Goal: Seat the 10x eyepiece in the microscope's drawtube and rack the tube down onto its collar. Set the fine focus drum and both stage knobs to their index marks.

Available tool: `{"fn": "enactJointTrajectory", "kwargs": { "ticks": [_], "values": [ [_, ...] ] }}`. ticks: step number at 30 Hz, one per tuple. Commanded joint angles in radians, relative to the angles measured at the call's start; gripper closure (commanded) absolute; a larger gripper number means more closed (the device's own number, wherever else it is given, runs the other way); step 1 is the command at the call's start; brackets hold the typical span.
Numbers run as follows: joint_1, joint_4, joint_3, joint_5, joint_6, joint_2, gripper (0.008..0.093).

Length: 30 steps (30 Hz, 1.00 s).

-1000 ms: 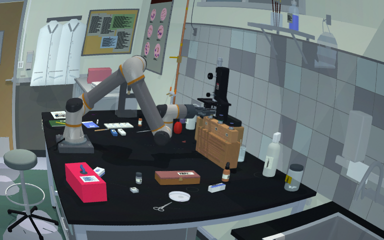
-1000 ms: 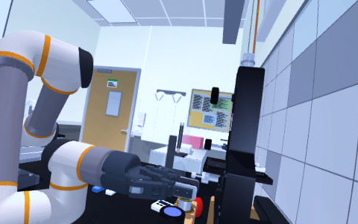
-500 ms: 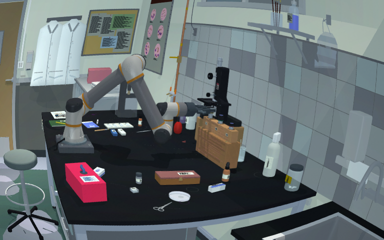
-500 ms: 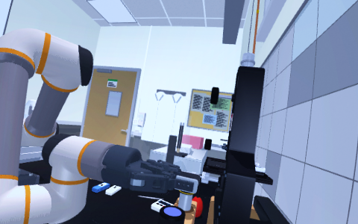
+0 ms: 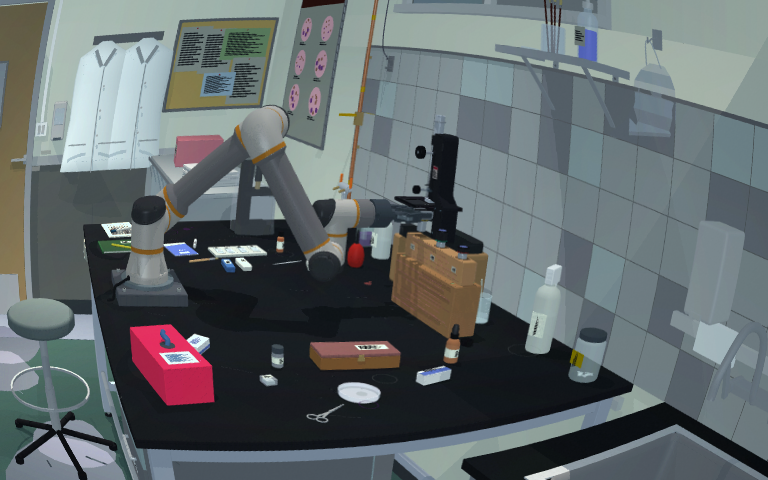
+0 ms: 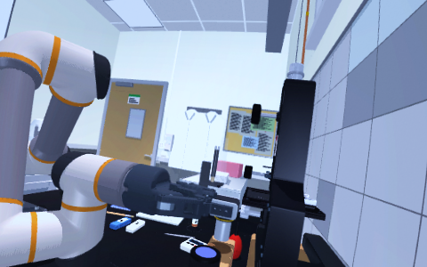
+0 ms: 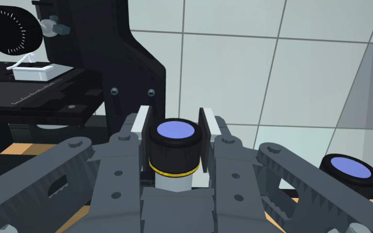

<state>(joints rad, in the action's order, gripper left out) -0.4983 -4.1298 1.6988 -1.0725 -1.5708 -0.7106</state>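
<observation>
Against the tiled back wall the black microscope [image 5: 445,190] stands behind a wooden eyepiece rack [image 5: 436,279], its drawtube [image 6: 297,71] raised at the top. I hold an eyepiece [image 7: 174,151] with a black cap, blue lens, yellow ring and pale barrel in my closed gripper [image 7: 175,135], upright just above the rack's near end [image 6: 223,224]. Another blue-lensed eyepiece [image 7: 350,173] sits in the rack to the right. The stage [image 7: 35,92] with a white slide clip [image 7: 34,72] is to my left, and a graduated black knob [image 7: 11,29] sits above it.
The microscope's black column [image 7: 104,63] rises close on my left, with the tiled wall behind. On the bench lie a red bulb [image 5: 356,254], a wooden box [image 5: 354,354], a red box [image 5: 171,364], a white bottle [image 5: 543,310] and a jar [image 5: 588,355].
</observation>
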Motion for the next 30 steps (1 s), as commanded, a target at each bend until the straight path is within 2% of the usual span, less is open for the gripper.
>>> {"fn": "enactJointTrajectory", "kwargs": {
  "ticks": [1, 30],
  "values": [
    [0.000, 0.001, 0.000, 0.000, 0.000, -0.003, 0.0934],
    [0.000, 0.018, 0.003, 0.000, 0.000, -0.023, 0.0934]
  ]
}}
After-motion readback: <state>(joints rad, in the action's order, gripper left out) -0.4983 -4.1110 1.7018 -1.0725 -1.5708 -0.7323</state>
